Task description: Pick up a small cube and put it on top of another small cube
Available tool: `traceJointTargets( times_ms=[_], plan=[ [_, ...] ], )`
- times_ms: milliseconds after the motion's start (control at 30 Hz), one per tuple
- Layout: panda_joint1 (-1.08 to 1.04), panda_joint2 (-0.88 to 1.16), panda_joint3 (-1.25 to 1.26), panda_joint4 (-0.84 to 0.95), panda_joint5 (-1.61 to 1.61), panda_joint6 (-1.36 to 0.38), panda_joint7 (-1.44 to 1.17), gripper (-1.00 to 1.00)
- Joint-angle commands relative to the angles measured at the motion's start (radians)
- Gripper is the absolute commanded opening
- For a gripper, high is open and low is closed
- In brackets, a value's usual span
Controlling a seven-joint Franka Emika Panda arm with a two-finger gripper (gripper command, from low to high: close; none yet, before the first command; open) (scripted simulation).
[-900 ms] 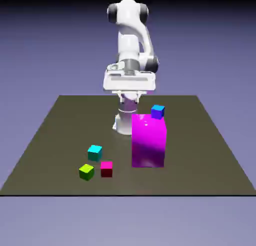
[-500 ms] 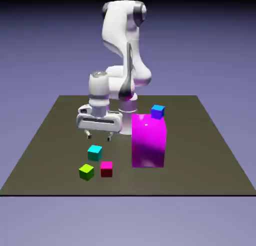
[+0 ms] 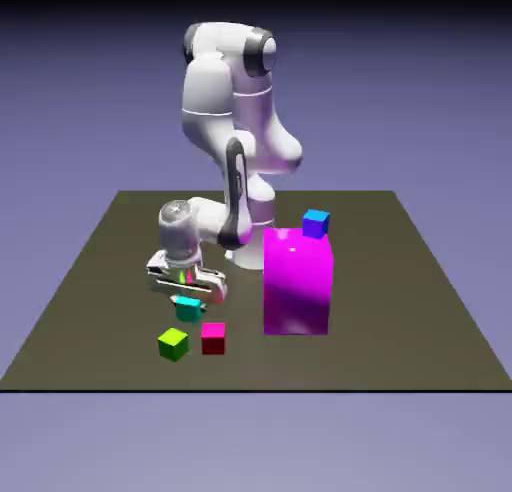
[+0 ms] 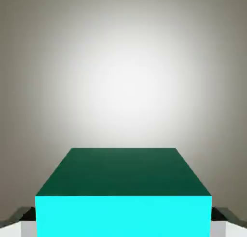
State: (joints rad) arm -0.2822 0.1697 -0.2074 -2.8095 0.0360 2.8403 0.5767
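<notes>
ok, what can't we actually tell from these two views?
- Exterior view: the tool covers only the top edge of the cyan cube; finger contact is unreadable.
- Hand view: the cyan cube fills the bottom edge and hides nearly all of both fingertips, so the grip is unclear.
- Hand view: other cubes are out of frame.

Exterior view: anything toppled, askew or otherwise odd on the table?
Nothing stands out. The gripper is down at the cyan cube; the lime-green cube, small magenta cube, tall magenta block and blue cube all sit upright.
</notes>
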Motion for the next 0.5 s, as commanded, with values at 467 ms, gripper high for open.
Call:
traceJointTargets(
  times_ms=[467],
  plan=[
    [0.359, -0.133, -0.091, 0.276, -0.073, -0.405, -0.016, -1.0]
  ],
)
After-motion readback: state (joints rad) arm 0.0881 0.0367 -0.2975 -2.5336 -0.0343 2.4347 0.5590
